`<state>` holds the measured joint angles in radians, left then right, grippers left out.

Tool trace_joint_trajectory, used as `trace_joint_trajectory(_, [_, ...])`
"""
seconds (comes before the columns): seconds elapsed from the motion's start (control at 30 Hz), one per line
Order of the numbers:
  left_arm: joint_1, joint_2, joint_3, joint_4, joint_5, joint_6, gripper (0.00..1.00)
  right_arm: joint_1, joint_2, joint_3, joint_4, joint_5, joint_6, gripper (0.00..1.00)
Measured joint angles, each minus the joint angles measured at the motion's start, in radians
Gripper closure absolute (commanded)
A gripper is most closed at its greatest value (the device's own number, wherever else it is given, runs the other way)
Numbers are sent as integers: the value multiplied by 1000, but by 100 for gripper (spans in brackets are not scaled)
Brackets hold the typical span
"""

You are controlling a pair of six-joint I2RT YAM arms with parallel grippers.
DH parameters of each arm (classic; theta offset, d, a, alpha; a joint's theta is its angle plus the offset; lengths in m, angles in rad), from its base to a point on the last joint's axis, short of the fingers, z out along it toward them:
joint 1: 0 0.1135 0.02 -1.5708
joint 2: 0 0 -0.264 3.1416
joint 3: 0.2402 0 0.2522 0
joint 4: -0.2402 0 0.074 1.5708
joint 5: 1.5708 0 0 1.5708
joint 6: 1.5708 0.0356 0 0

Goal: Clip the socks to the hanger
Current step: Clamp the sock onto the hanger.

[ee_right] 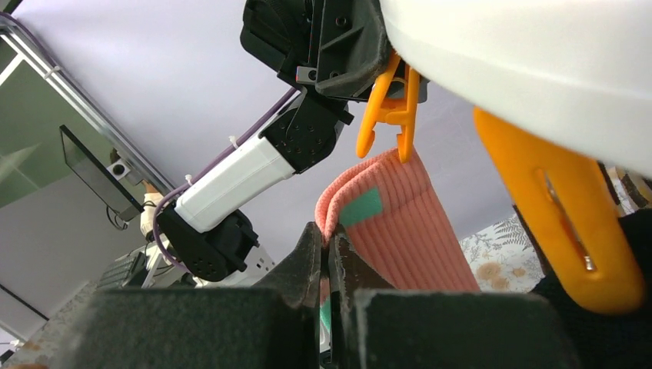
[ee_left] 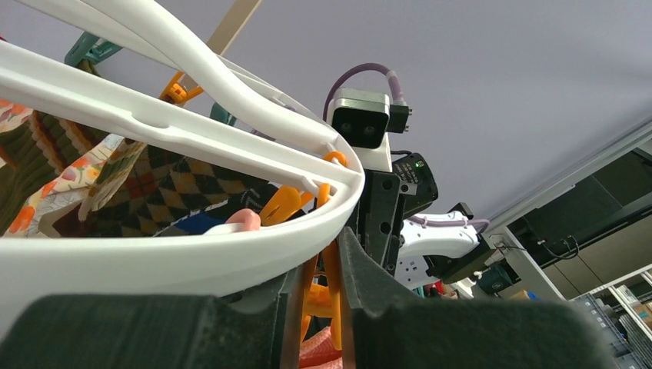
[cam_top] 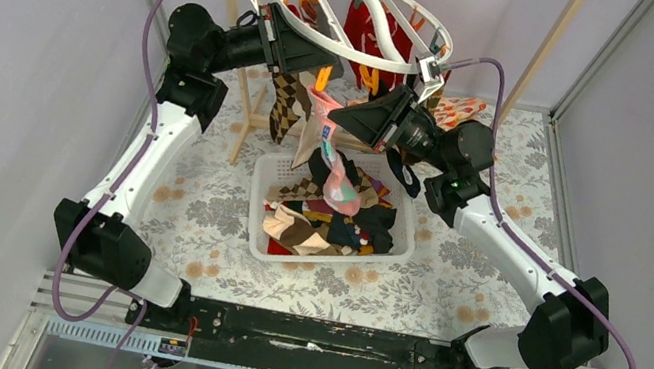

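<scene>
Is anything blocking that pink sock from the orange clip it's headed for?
Nothing visible. The right tool holds the pink sock with its cuff right at the orange clip, which the left tool is pinching.

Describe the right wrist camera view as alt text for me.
The right arm's dark fingers pinch the edge of a pink ribbed fabric sock, whose top meets a small orange plastic clip hanging under the round white plastic hanger. The left arm's black fingers grip that clip from above.

Tight up there: left hand [cam_top: 317,63] on the orange clip [ee_right: 388,108] and right hand [cam_top: 337,117] pinching the pink sock [ee_right: 415,231] crowded under the hanger [cam_top: 380,11]; basket [cam_top: 257,203] blocked below, open surface [cam_top: 196,212] lay left and right.
</scene>
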<state>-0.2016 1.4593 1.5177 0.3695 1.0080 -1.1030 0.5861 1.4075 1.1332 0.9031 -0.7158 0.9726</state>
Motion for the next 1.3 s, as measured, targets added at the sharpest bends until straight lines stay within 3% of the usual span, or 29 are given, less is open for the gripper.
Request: trace_joint_trajectory(1.3, [1, 6, -11, 43, 8, -31, 100, -17, 31, 3, 32, 53, 0, 100])
